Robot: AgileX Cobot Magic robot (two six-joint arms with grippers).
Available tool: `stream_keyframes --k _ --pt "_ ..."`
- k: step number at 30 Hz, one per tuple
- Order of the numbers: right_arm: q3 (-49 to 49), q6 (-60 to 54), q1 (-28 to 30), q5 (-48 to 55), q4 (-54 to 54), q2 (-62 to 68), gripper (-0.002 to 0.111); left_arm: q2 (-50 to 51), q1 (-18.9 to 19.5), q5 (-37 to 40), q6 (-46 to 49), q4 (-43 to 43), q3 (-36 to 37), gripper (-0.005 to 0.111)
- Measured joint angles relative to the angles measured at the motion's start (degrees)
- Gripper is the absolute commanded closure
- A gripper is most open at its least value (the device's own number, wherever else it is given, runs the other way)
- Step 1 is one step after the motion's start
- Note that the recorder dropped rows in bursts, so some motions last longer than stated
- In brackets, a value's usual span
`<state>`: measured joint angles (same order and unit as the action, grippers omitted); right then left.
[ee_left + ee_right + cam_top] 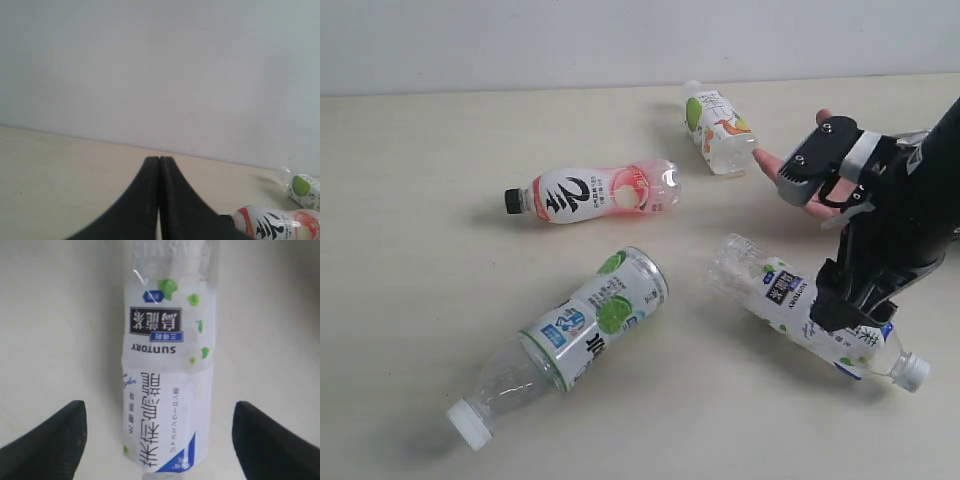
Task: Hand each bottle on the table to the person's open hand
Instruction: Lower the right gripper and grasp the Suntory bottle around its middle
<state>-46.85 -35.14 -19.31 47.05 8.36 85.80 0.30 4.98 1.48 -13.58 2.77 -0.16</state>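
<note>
My right gripper (840, 315) is spread wide, with the clear bottle (167, 375) with the white label lying on the worktop (420, 250) between its jaws, not touching. To grasp well, I'd lower centred on the label and close squarely across the barrel. Left gripper (159, 160) is pressed together.

Your left gripper (159, 161) has its 2 fingers (144, 200) pressed together (no gap shows). Your right gripper (160, 407) is spread wide, its arm (905, 215) apparently tilted steeply downward.
</note>
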Motion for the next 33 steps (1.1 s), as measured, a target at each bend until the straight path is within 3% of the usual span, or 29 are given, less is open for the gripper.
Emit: stream_keyframes --k 22,25,33 --pt "-0.61 2.33 0.00 -5.18 -3.19 13.41 0.033 0.00 0.00 0.00 0.00 0.00 0.00 0.106" --pt "-0.61 2.97 0.00 -5.06 -3.19 13.79 0.043 0.00 0.00 0.00 0.00 0.00 0.00 0.106" --pt "-0.61 3.45 0.00 -1.51 -3.19 13.69 0.085 0.00 0.00 0.00 0.00 0.00 0.00 0.106"
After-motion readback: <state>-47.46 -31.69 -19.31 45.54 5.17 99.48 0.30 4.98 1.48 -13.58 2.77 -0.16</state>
